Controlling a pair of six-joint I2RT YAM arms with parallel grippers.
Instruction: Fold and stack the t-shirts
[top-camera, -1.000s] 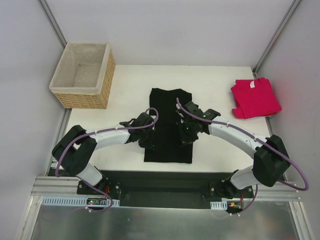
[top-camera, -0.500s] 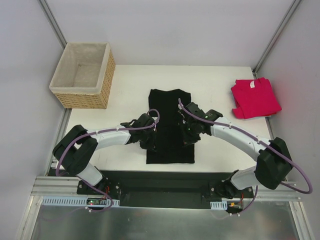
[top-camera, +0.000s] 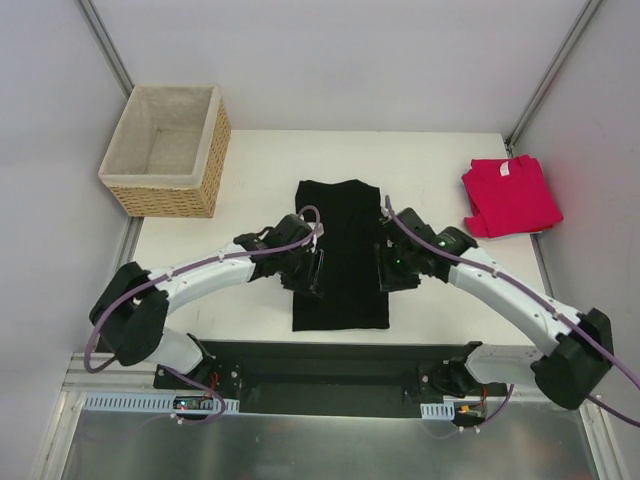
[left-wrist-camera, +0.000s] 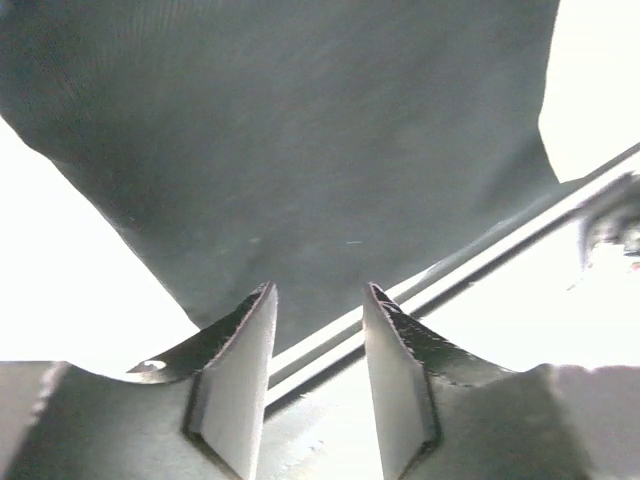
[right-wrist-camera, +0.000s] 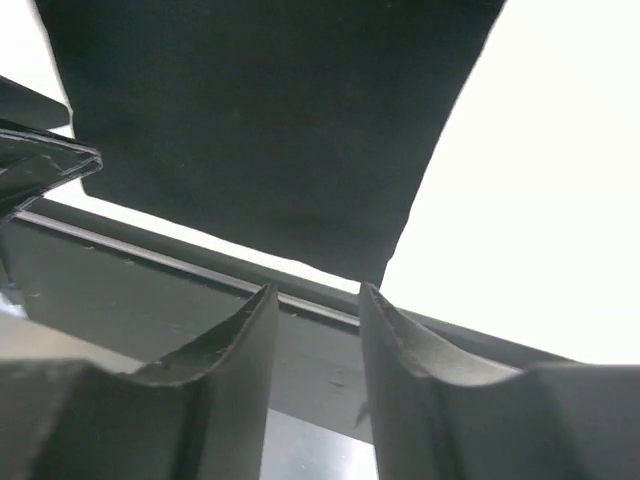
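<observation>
Lying flat between left fingers (left-wrist-camera: 235, 385) and right fingers (right-wrist-camera: 235, 390), both parted and empty: black t-shirt (top-camera: 340, 250).

A: The black shirt (top-camera: 340, 250) by the near edge of the worktop (top-camera: 250, 170)?
B: Plain black; the pinkish-red shirt (top-camera: 510, 197) at the right edge is plain too.
A: The basket (top-camera: 165, 198), far left corner?
B: Tan weave; pale lining; white worktop.
</observation>
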